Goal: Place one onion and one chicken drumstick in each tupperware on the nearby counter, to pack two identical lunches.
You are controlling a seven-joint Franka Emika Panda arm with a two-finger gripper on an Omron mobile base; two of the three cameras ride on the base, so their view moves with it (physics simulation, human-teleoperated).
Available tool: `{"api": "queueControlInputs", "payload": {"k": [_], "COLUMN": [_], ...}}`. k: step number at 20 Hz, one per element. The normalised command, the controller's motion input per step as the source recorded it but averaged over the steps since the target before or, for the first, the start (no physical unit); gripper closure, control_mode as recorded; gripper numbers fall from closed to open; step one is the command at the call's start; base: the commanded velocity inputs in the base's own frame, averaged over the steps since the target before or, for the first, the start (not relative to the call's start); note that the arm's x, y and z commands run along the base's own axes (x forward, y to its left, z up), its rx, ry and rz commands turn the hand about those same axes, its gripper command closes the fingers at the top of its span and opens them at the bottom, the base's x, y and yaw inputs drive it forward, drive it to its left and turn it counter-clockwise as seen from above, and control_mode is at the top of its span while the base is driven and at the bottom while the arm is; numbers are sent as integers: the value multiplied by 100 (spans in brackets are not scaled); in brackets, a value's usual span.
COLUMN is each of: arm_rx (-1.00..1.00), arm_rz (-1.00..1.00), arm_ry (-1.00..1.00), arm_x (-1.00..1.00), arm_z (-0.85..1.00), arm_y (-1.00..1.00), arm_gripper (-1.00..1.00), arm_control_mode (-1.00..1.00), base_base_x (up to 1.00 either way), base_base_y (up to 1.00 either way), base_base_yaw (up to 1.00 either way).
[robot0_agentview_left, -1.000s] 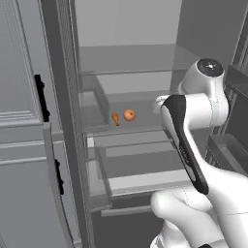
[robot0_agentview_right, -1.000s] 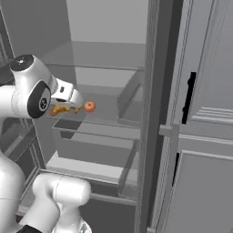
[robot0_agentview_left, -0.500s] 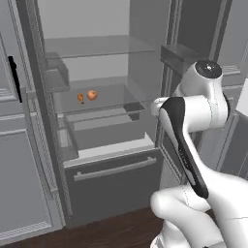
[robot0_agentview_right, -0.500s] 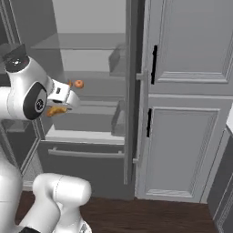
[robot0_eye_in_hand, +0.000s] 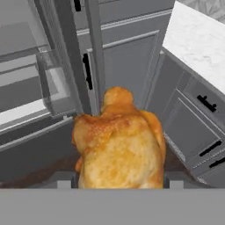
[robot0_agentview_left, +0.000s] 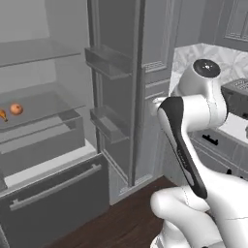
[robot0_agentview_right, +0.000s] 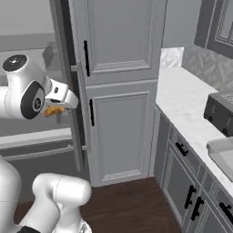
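Note:
My gripper point(robot0_agentview_right: 55, 107) is shut on the chunky golden-yellow chicken drumstick point(robot0_agentview_right: 53, 110), held up in front of the tall grey cabinet. The hand view has that drumstick point(robot0_eye_in_hand: 118, 147) close up, with the fingers hidden beside it. On a shelf in the open fridge lie one onion point(robot0_agentview_left: 16, 109) and the slim orange drumstick point(robot0_agentview_left: 3, 115). The white marble counter point(robot0_agentview_right: 185, 101) runs along the right, and a light-grey tupperware point(robot0_agentview_right: 223, 152) sits on it at the frame's edge.
A dark grey toaster point(robot0_agentview_right: 220, 112) stands on the counter just behind the tupperware. The fridge door point(robot0_agentview_left: 114, 97) with its shelves stands open between fridge and counter. Grey cabinets with black handles point(robot0_agentview_right: 190, 195) sit under the counter, above dark wood floor point(robot0_agentview_right: 132, 205).
The whole picture has shifted: the base has turned right, so the fridge has slid left and the counter has come into view. The chunky drumstick stays in my gripper.

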Motion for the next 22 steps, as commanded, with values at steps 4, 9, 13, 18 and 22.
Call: {"api": "queueControlInputs", "payload": {"k": [4,9,13,18,22], "arm_rx": [0,0,0,0,0], "arm_rz": [0,0,0,0,0], "arm_ry": [0,0,0,0,0], "arm_x": [0,0,0,0,0], "arm_z": [0,0,0,0,0], "arm_y": [0,0,0,0,0], "arm_gripper": [100,100,100,100,100], "arm_control_mode": [100,100,100,100,100], "base_base_x": [0,2,32,63,86], "base_base_y": [-70,-61,-44,-19,-3], "base_base_yaw": [-52,-52,-46,-40,-34]}}
